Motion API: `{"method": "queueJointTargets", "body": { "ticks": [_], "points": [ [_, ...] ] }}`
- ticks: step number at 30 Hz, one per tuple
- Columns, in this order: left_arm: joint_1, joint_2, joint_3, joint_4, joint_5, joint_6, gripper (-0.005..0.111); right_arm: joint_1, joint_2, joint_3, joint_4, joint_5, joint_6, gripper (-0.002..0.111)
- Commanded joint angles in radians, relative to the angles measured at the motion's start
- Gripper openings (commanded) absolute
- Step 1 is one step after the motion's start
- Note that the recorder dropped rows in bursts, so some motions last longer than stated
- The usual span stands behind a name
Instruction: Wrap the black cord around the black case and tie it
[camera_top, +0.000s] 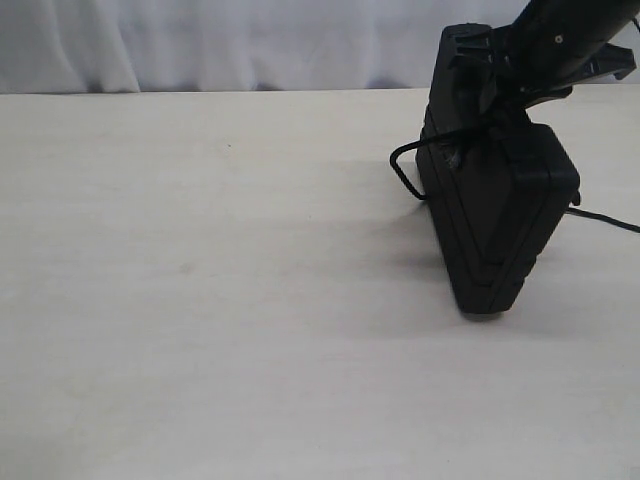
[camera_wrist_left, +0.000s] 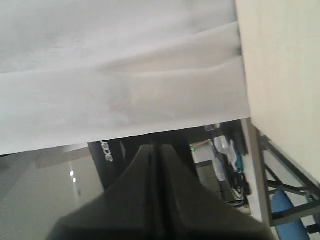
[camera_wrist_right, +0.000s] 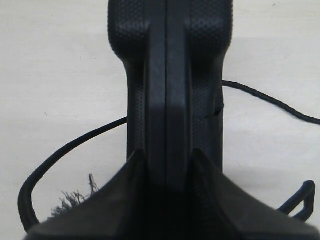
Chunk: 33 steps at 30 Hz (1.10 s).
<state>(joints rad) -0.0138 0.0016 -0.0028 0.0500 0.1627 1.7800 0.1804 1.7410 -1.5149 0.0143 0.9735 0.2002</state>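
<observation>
On pale tabletop (camera_top: 200, 300), pebbled black case (camera_top: 495, 220), thin looped cord (camera_wrist_right: 75, 142)

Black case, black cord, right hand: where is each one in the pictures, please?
black case (camera_top: 495, 225), exterior view, its broad side face.
black cord (camera_top: 402, 176), exterior view, the loop beside the case.
right hand (camera_wrist_right: 167, 156), right wrist view, midway between its fingertips, clamped on the case.

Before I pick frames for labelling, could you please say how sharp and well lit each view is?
Exterior view: soft light, faint shadow on the table left of the black case, whose faces go nearly featureless. Left wrist view: shut left fingers, a dark blurred silhouette. Right wrist view: right fingers blurred, case's grain and black cord sharp.
</observation>
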Motion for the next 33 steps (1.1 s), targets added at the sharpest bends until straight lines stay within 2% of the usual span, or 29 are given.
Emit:
{"method": "queueJointTargets", "body": {
  "ticks": [1,25,27,30,33],
  "points": [
    [0.001,-0.002,0.003,-0.008,0.111,-0.005,0.0,-0.004,-0.011,-0.015,0.004,-0.039,-0.005,0.004],
    [0.001,-0.002,0.003,-0.01,0.122,-0.012,0.0,-0.004,-0.011,-0.015,0.004,-0.039,-0.005,0.004],
    [0.001,-0.002,0.003,-0.044,0.081,-0.114,0.0,-0.004,-0.011,-0.015,0.004,-0.039,-0.005,0.004],
    [0.001,-0.002,0.003,-0.199,-0.083,-0.422,0.0,-0.004,-0.011,-0.015,0.004,-0.039,-0.005,0.004],
    [0.001,-0.002,0.003,-0.307,-0.185,-0.63,0.0,-0.004,-0.011,-0.015,0.004,-0.039,-0.005,0.004]
  ]
}}
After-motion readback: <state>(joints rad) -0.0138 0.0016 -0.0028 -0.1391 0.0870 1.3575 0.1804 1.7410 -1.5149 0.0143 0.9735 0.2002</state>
